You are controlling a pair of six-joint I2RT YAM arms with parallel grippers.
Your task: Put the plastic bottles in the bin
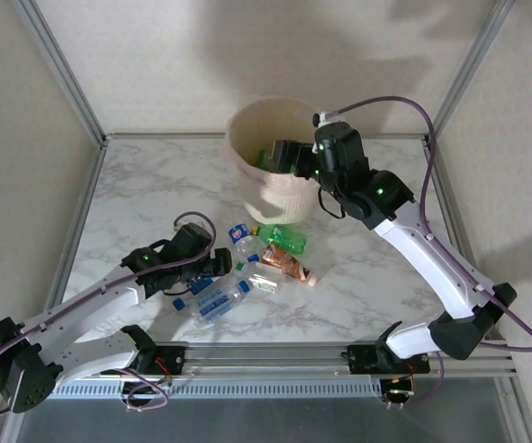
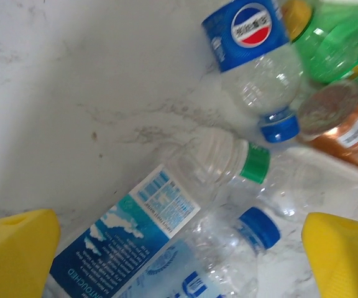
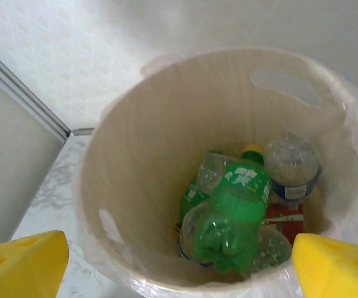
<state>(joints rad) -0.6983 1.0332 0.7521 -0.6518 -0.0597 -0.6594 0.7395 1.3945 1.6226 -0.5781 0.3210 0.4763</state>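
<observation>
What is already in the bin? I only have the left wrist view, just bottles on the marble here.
Observer: A green bottle with a yellow cap lies on top of clear bottles in the bin.
Operator: Where is the right gripper?
Observer: The right gripper hangs over the bin, jaws wide apart, holding nothing.
Operator: Where is the bin from my loose bottles?
Observer: Just beyond them, toward the far edge of the table.

We see a blue-labelled bottle (image 2: 129,242) cut off by the left wrist view's bottom edge, a green bottle (image 2: 340,43) and brown-orange bottle (image 2: 347,130) cut off at its right, and bottles in the bin (image 3: 166,124) half hidden under a second green bottle (image 3: 235,205).
</observation>
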